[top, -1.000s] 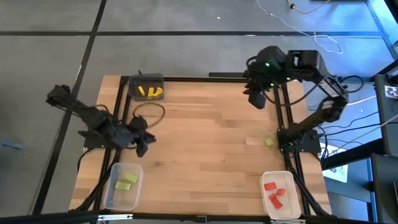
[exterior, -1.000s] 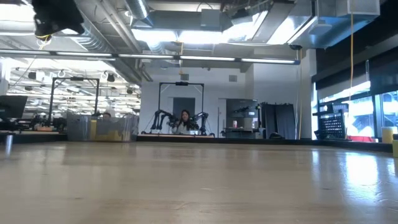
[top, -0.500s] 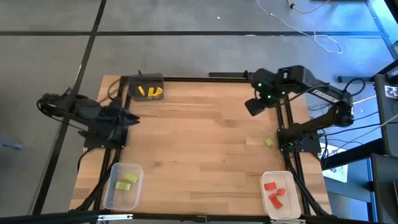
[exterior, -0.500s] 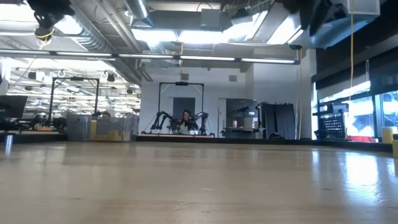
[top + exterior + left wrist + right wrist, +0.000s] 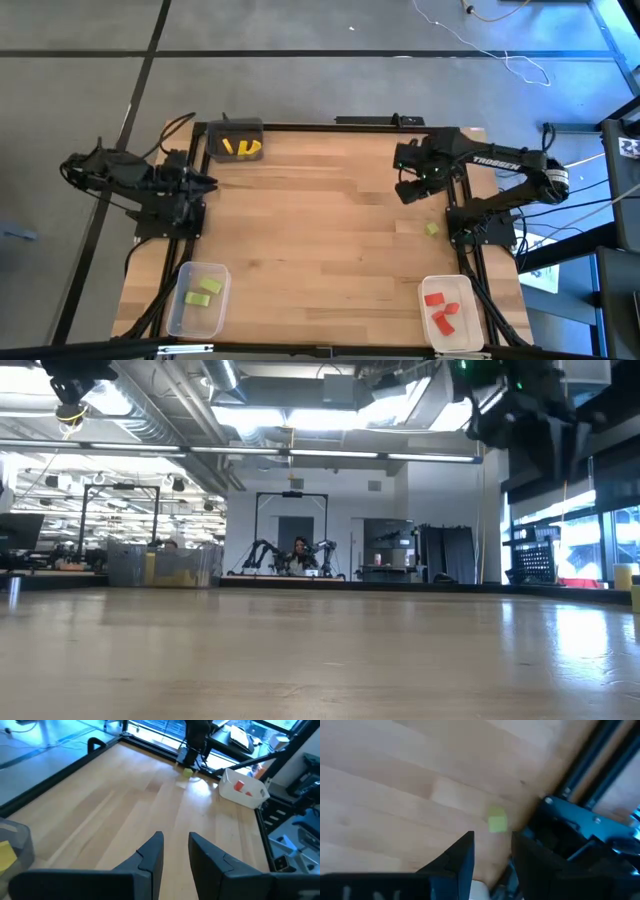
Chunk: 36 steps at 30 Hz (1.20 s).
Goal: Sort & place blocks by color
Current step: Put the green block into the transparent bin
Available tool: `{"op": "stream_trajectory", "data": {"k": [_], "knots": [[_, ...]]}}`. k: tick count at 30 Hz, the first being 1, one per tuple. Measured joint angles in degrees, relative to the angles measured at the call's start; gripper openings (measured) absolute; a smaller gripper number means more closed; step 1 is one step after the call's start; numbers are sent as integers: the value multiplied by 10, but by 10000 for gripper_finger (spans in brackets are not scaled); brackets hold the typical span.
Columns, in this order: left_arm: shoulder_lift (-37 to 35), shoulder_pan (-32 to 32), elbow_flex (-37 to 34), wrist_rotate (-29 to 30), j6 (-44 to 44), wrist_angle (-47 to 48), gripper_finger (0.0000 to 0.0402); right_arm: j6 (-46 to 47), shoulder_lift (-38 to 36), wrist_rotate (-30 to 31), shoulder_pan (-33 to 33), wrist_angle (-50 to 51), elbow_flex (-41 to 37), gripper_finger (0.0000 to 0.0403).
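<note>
Wooden bench (image 5: 320, 250) carries 1 loose light-green block (image 5: 432, 229) near its right edge, just beside the right arm's base. Same block shows in the right wrist view (image 5: 497, 823) and, far off, in the left wrist view (image 5: 187, 772).

Right pincer (image 5: 408, 190) hangs above the bench at the right rear, near the loose block but apart from it. Its fingers (image 5: 462, 855) stand a narrow gap apart with nothing between them.

Left pincer (image 5: 205, 181) sits at the left edge of the bench, pointing across it. Fingers (image 5: 152, 854) slightly parted, empty.

Bins:
- Dark bin (image 5: 236, 129) at rear left corner holds yellow blocks (image 5: 241, 148).
- Clear bin (image 5: 176, 305) at front left holds 2 green blocks (image 5: 202, 292).
- White bin (image 5: 468, 312) at front right holds red blocks (image 5: 440, 310); also seen in the left wrist view (image 5: 235, 792).

Low view: right arm's dark bulk shows at upper right, well above the bench surface. A person (image 5: 297, 550) sits far back in the room.
</note>
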<state>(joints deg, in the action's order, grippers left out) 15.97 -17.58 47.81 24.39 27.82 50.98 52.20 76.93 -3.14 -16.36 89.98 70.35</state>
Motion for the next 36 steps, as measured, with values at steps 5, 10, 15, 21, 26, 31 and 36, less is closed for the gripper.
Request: {"op": "stream_trajectory", "data": {"k": [5, 10, 15, 21, 26, 31, 36], "knots": [[0, 0, 0, 16, 4, -10, 81, -45, 0, -32, 0, -6, -73, 129], [2, 0, 0, 34, 5, -14, 81, -75, 0, -56, 0, -36, -120, 129], [2, 0, 0, 34, 6, -14, 81, -75, 0, -57, 0, -49, -150, 129], [2, 0, 0, 35, 6, -14, 81, -94, 0, -103, 0, -73, -178, 129], [2, 0, 0, 35, 5, -14, 81, -107, 0, -151, 0, -99, -183, 127], [2, 0, 0, 35, 5, -14, 81, -110, 0, -147, 0, -130, -183, 107], [2, 0, 0, 33, 5, -14, 81, -107, 0, -146, 0, -161, -183, 104]]}}
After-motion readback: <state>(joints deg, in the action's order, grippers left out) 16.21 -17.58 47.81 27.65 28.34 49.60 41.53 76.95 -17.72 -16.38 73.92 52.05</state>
